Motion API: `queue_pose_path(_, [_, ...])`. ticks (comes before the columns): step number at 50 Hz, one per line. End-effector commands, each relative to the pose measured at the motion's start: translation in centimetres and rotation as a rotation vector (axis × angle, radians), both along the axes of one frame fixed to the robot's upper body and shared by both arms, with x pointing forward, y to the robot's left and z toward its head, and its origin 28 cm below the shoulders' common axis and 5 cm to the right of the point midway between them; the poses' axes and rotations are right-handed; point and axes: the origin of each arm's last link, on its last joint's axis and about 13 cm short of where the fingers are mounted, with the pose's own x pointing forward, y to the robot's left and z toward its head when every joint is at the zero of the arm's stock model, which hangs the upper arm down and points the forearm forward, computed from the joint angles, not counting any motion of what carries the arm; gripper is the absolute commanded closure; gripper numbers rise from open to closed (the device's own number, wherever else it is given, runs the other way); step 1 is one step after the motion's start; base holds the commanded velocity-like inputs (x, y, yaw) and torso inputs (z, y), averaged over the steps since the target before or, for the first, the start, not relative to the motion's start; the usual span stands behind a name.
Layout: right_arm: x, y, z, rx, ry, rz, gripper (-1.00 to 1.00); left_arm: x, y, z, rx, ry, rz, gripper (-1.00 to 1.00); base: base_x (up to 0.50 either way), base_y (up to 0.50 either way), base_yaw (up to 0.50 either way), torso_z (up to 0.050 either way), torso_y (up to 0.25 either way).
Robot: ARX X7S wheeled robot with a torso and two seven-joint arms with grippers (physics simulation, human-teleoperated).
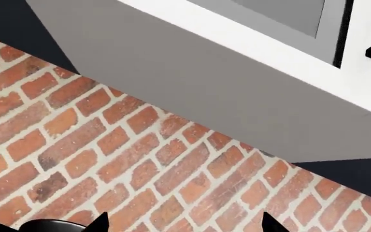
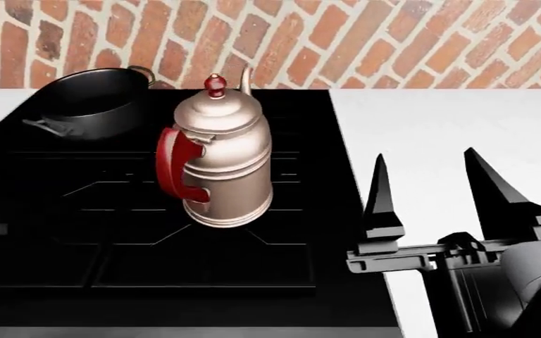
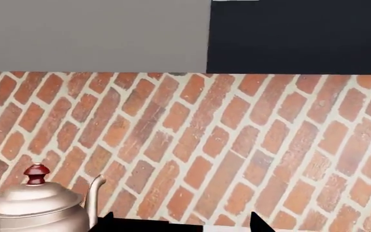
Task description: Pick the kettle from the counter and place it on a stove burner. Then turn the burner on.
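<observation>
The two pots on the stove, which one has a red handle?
The tall copper-pink kettle, standing on the stove grate. The squat dark pot behind it is all grey.

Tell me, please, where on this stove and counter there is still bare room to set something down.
The white counter is bare between the range's right edge, the brick wall and the open right gripper. The front-left burner grates ahead of the kettle are also free. It is crowded at the back left, where the dark pot stands close beside the kettle.

Background clutter on my feed

I see a dark pot (image 2: 92,102) at the range's back left, a brick wall (image 2: 365,42) behind, and grey-white upper cabinets (image 1: 237,63) above.
</observation>
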Motion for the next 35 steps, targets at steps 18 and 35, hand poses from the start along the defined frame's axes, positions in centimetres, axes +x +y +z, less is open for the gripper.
queue_pose_path(18, [-0.7,-0.4,0.5,-0.025,0.003,-0.108,-1.0,1.2,-1.2,-0.6,0.059,0.073,0.064,-1.0,-0.37,0.35,0.0,0.0,0.0])
queue_pose_path(35, [-0.8,-0.3,0.6,-0.021,0.01,-0.09,-1.0,0.9,-1.8,-0.5,0.08,0.078,0.082,-1.0,-0.5,0.18,0.0,0.0,0.0])
